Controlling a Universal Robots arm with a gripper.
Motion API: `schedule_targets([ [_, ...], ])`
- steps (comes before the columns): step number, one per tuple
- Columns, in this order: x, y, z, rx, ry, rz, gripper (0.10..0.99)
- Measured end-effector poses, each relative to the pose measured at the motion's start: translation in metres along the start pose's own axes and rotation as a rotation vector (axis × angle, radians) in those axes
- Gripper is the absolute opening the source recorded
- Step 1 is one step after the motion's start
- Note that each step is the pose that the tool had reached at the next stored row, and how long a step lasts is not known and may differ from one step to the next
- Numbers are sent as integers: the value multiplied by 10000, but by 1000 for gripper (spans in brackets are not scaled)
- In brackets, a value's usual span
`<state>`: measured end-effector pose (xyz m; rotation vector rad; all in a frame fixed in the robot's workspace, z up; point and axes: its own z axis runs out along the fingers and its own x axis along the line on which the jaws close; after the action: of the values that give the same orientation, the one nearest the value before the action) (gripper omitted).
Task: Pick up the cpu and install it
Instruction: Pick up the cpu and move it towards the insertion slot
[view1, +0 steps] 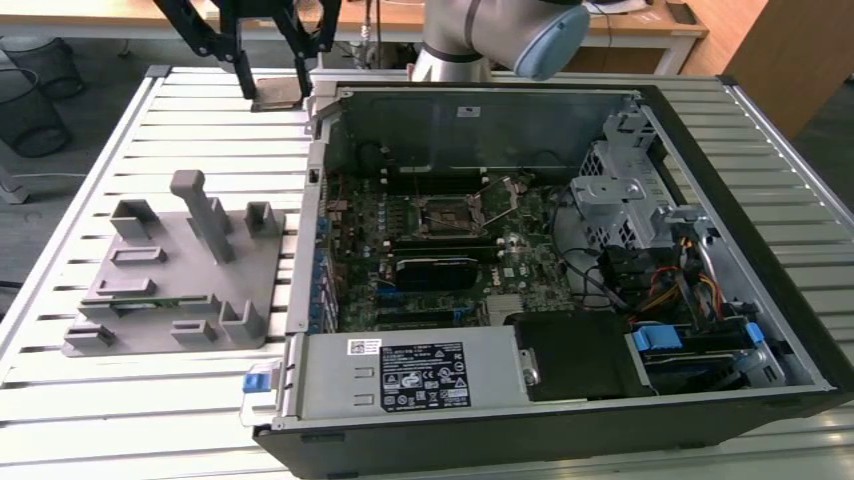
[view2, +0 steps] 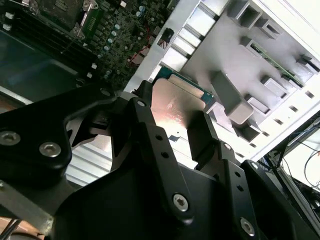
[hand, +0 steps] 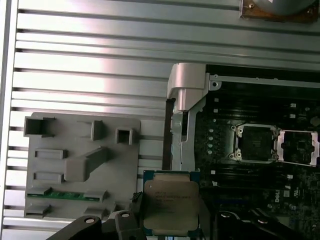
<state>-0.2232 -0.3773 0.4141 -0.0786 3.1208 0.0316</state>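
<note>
Above the ribbed metal table (hand: 100, 50), the black gripper (view2: 172, 117) pinches the flat silver-topped cpu (hand: 171, 200) edgewise, probably sparing its contacts.

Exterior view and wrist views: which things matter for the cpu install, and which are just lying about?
Job: cpu, held in the gripper; socket, open.
Lying about: grey fixture; green memory strip in it; power supply; bin.
</note>
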Motion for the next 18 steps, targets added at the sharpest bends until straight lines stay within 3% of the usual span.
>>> schedule_targets([
  [18, -370, -19, 9, 0, 4, -1, 525],
])
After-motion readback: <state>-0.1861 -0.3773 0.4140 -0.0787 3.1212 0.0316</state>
